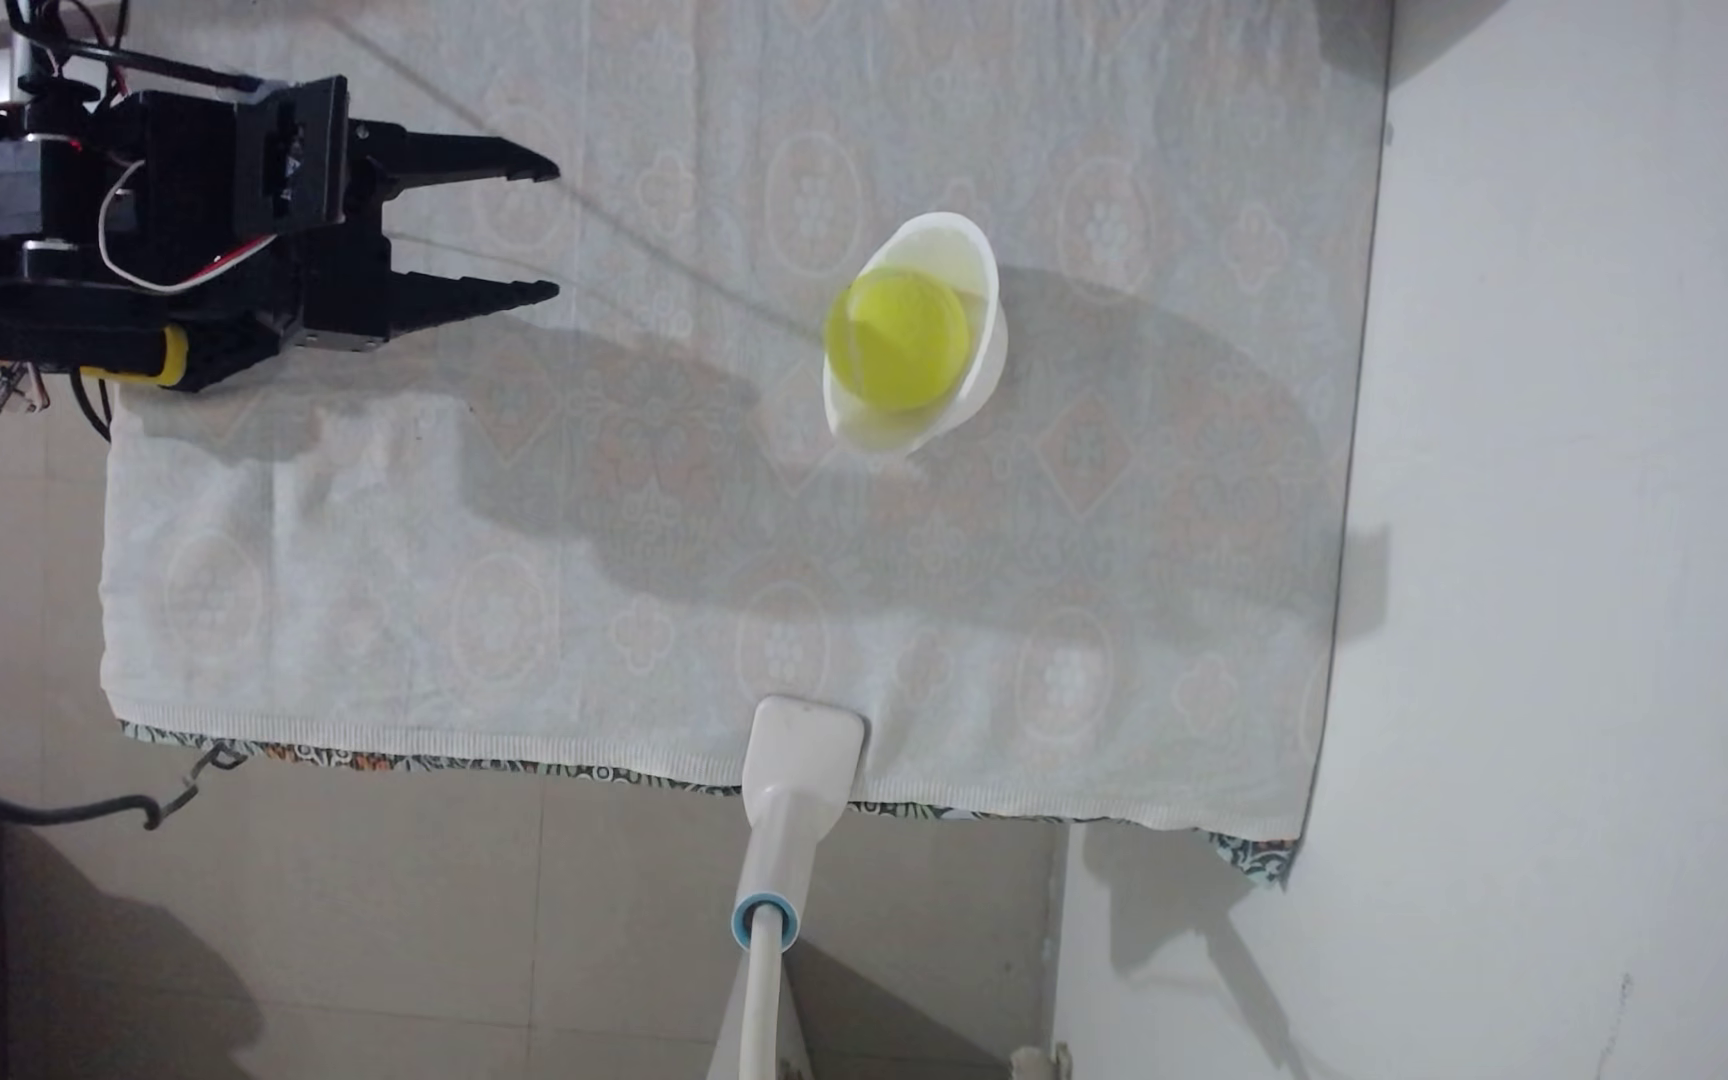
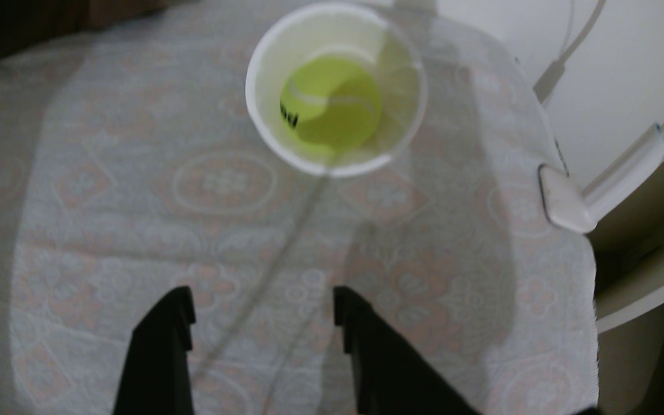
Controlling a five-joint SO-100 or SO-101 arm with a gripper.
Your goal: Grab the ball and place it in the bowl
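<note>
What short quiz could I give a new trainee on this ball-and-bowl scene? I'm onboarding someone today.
1. True or false: the ball lies inside the bowl.
2. The end effector is: A) shut on the ball, B) open and empty, C) shut on the bowl.
3. Fill in: the bowl stands on a patterned ____.

Key: 1 true. 2 B; in the wrist view its fingers stand apart, short of the bowl. 3 cloth.

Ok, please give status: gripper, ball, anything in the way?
Gripper open, empty, clear of bowl. Ball sits inside bowl. Nothing between them on the cloth.
</note>
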